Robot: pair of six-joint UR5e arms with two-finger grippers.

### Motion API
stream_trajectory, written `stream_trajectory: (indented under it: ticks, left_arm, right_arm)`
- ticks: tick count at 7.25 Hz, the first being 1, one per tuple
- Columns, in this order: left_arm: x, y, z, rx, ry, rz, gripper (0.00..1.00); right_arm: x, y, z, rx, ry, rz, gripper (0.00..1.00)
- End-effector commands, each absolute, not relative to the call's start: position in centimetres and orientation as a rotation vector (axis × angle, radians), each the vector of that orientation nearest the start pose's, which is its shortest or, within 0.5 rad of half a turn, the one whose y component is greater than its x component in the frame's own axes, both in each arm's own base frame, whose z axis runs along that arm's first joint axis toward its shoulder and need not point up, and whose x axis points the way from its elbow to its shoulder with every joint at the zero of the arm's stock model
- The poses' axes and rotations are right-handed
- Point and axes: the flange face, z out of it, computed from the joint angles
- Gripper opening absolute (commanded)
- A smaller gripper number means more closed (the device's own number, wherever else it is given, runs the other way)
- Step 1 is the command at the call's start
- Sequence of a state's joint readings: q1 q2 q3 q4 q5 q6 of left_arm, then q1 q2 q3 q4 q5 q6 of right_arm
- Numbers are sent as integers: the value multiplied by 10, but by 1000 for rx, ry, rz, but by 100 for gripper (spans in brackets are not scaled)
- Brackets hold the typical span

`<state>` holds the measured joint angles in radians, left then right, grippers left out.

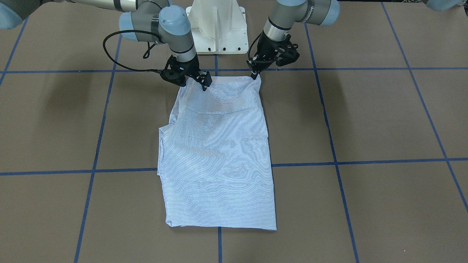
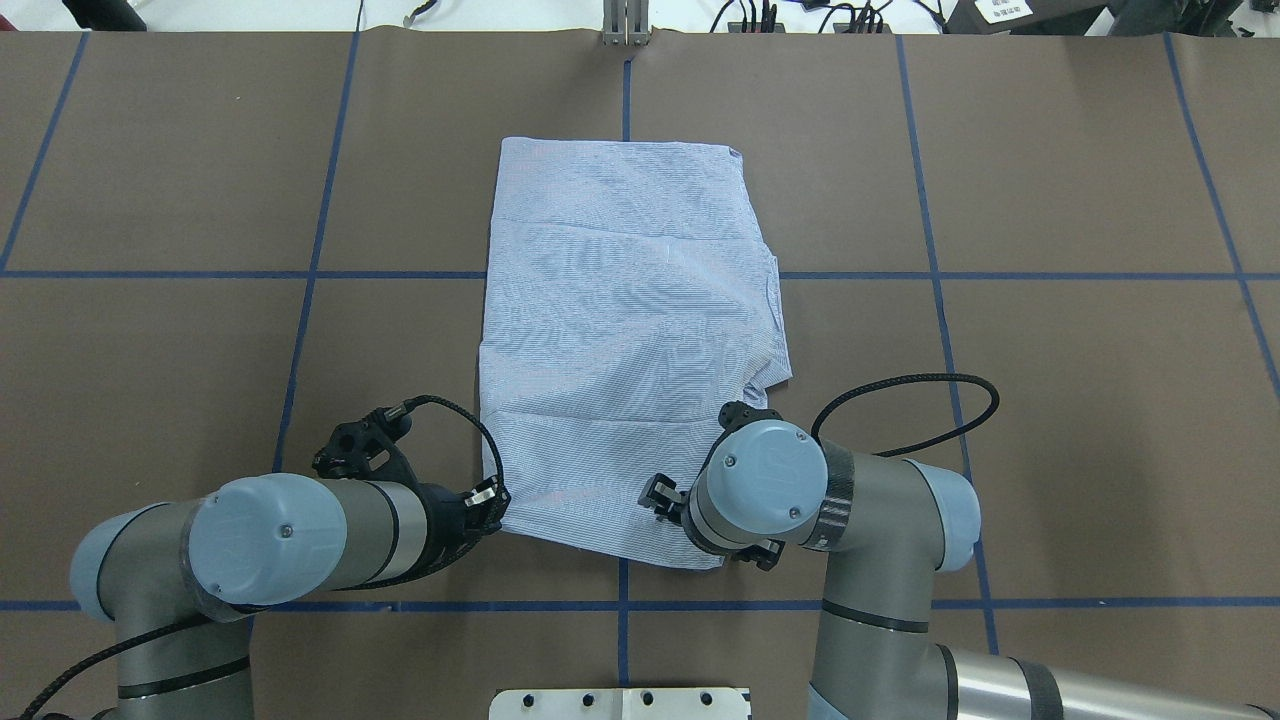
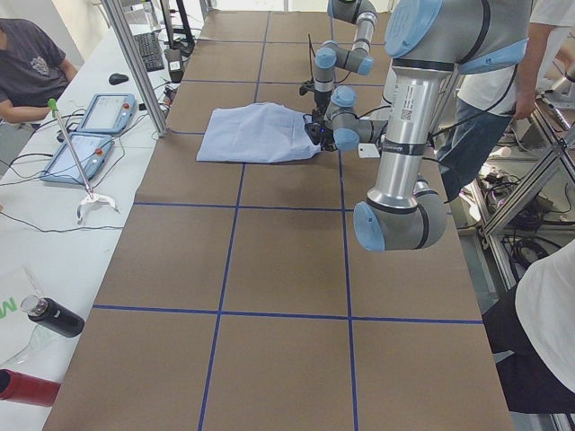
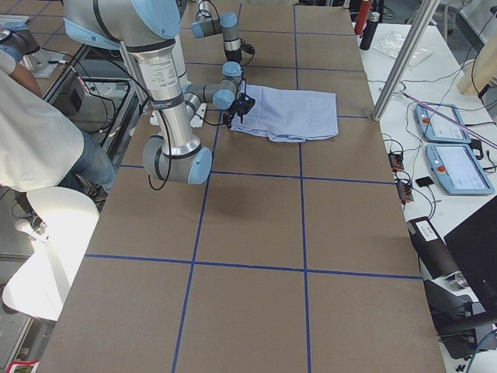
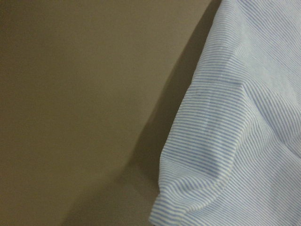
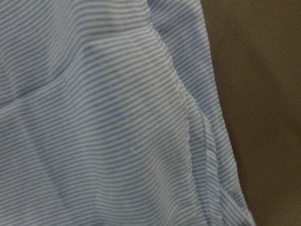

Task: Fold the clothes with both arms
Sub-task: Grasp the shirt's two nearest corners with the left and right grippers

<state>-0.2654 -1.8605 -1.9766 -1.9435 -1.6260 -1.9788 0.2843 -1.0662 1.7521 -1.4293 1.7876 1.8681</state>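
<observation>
The light blue striped shirt (image 1: 215, 157) lies folded into a tall rectangle, back side up, on the brown table; it also shows in the overhead view (image 2: 630, 300). Both grippers are at its edge nearest the robot. My left gripper (image 1: 253, 75) is shut on one near corner, seen at the left in the overhead view (image 2: 492, 506). My right gripper (image 1: 204, 85) is open at the other near corner (image 2: 662, 497). That edge is raised slightly off the table. Both wrist views show only striped cloth (image 5: 235, 141) (image 6: 94, 141) and table, no fingers. Collar, buttons and pocket are hidden.
The white pedestal base (image 1: 217, 29) stands just behind the grippers. Blue tape lines (image 1: 365, 161) grid the brown table. Operators (image 4: 31, 132) stand beside the robot. A side bench holds control tablets (image 3: 94, 112) and bottles (image 3: 54, 316).
</observation>
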Motion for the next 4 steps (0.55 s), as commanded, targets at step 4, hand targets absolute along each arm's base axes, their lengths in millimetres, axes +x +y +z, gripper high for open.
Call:
stream_trajectory:
  ticks: [4]
  left_arm:
    - [504, -272, 281, -124, 1076, -583, 0]
  right_arm:
    - [-585, -293, 271, -208, -848, 460, 0]
